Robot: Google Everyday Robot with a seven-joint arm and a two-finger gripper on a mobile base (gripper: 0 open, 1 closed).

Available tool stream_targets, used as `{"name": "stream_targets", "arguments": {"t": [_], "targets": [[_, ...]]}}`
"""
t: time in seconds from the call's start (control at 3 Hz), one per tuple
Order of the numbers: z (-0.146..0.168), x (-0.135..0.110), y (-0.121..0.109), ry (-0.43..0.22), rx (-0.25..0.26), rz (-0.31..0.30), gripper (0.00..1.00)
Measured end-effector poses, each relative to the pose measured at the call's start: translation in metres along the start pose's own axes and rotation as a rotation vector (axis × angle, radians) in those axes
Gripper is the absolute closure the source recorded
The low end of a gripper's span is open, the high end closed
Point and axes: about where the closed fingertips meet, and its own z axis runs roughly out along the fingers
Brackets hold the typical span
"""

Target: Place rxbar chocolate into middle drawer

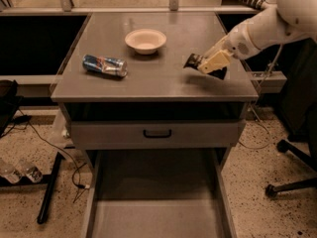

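Note:
The rxbar chocolate is a dark flat bar held in my gripper over the right side of the grey cabinet top. The cream fingers are shut on it, and the bar's dark ends stick out on both sides. It is lifted clear of the surface. The middle drawer is pulled out wide open below the front of the cabinet, and its plain grey floor is bare. The gripper is above and to the right of the drawer.
A crushed blue-silver can lies on the left of the top. A white bowl stands at the back middle. A shut drawer front with a black handle is above the open drawer. Cables and a black stand lie on the floor at left.

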Motion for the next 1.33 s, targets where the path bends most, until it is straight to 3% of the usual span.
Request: {"name": "stream_targets", "arguments": {"t": [0.33, 0.67, 1.0, 1.33], "targets": [[-0.04, 0.003, 0.017, -0.018, 0.068, -0.031, 1.0], [-0.051, 0.032, 0.051, 0.0, 0.08, -0.025, 1.0], [-0.042, 0.076, 0.093, 0.02, 0.049, 0.034, 1.0], [-0.002, 0.12, 0.134, 0.041, -0.014, 0.119, 1.0]]}}
